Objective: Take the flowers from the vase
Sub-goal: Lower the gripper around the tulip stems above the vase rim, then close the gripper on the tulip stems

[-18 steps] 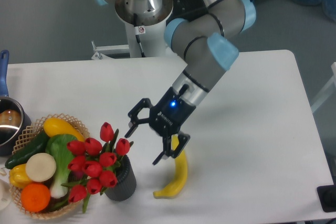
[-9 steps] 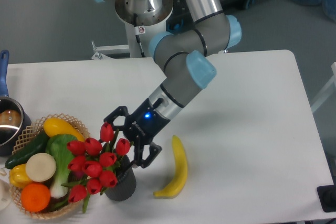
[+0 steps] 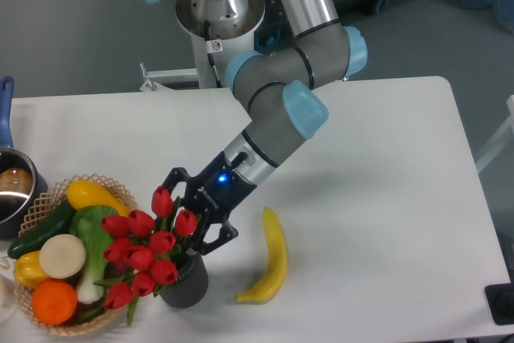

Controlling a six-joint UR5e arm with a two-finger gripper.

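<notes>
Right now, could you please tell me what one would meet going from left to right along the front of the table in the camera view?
Wicker basket of vegetables → flowers in the vase → banana.

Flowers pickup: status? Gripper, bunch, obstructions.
Gripper open, at the top of the flowers, grip not confirmed. Flowers upright in the vase. Basket close left, banana right; neither blocking.

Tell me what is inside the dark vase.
The vase holds the flowers: red tulip buds on green stems spilling left over the rim. The tool crowds in from above-right. The stem ends and vase interior are hidden.
</notes>
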